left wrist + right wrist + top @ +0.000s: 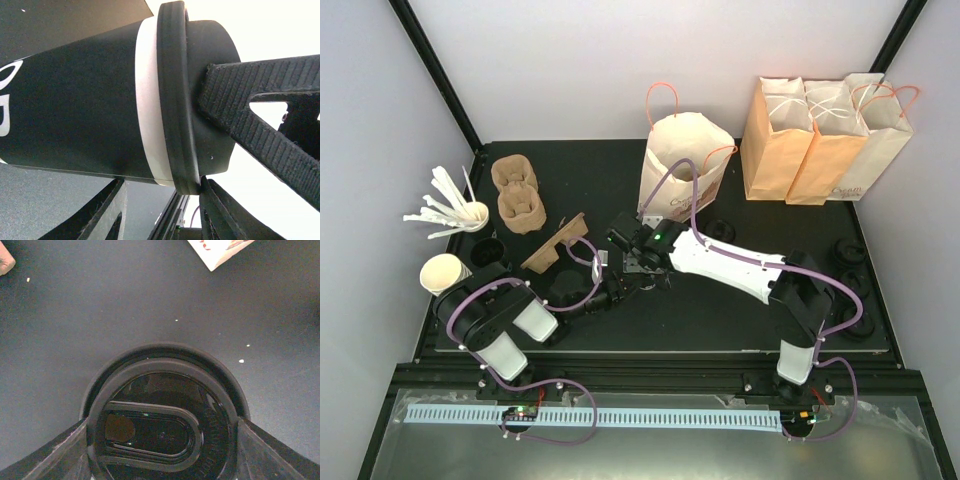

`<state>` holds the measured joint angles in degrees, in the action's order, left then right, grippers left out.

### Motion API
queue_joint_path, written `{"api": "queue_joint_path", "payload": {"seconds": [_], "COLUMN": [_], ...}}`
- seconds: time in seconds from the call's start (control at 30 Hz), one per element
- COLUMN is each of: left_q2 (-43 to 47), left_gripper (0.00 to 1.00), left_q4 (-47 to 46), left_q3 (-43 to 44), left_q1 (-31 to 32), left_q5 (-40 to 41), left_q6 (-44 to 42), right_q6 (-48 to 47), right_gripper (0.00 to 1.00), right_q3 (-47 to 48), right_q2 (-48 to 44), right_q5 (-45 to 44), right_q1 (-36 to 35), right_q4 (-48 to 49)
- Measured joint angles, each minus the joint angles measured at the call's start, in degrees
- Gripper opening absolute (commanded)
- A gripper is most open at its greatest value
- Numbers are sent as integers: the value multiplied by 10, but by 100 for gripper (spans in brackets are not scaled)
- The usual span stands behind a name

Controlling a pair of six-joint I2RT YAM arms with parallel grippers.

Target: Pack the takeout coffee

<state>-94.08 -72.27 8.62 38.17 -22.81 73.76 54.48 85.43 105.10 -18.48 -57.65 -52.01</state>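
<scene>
The takeout coffee (75,100) is a black paper cup with a white band and a black lid (160,370). It stands mid-table, mostly hidden under the grippers in the top view. My right gripper (162,426) comes down from above and is shut on the lid's rim, one finger (55,452) on each side. One ribbed finger of it (250,115) shows against the lid in the left wrist view. My left gripper (161,189) is open, its fingertips right at the cup's side. In the top view the right gripper (632,252) and left gripper (613,290) meet in front of the open paper bag (682,165).
Three more paper bags (820,140) stand at the back right. Cardboard carriers (518,195), a flat cardboard piece (555,245), a cup of stirrers (455,210) and white cups (445,272) are at the left. Loose black lids (850,250) lie at the right.
</scene>
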Motion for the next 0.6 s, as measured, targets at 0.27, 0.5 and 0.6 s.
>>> {"api": "queue_joint_path", "payload": {"seconds": [0.27,0.5,0.6], "left_q2": [55,136,152], "left_gripper": [42,43,43], "left_q4": [79,250,302], "left_q3": [14,58,74], "left_q1": [-1,-3,-3], "left_q5": [3,14,18], "left_q6": [-10,-56,-75], "right_q6": [-4,-20,-30], "right_gripper": [70,81,85], "right_q3": [55,101,103], "right_q2": [25,49,49], "right_q5": [0,24,38], "right_q1": [0,19,26], "right_q4": [-50,-92,-97]}}
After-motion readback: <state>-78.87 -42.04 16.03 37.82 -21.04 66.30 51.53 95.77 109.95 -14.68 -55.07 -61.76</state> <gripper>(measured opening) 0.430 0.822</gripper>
